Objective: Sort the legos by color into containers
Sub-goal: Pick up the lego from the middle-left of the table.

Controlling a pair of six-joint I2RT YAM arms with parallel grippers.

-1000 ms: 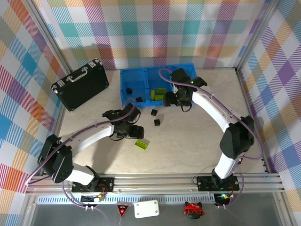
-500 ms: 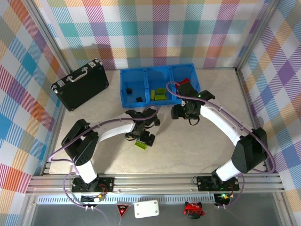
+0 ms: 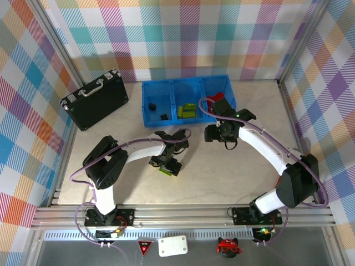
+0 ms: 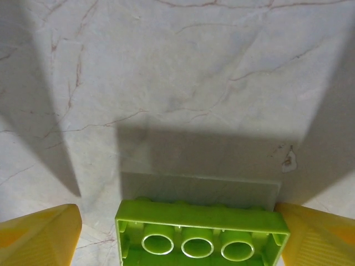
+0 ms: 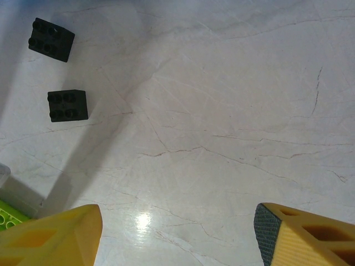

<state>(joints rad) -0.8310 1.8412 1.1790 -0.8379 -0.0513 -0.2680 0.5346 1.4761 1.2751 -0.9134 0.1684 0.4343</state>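
Lime-green lego [image 4: 202, 235] sits between the spread fingers of my left gripper [image 4: 176, 221], not yet clamped; my right gripper [image 5: 177, 213] hangs wide apart, holding nothing.

Inventory, non-task items, as I see them from the console:

1. Black hard case [image 3: 95, 98] with a silver handle [image 3: 93, 87], closed and standing upright. It is well apart from the left gripper [image 3: 168, 164], beyond it and to its left.
2. Pale marbled tabletop [image 3: 233, 172], directly under that gripper (thin dark veins show close up).
3. Plaid wall panels [image 3: 183, 39], far beyond it and on both flanks.
4. Aluminium rail [image 3: 183, 213], nearer than the gripper.
5. White box [image 3: 172, 245], on the ledge below the rail.
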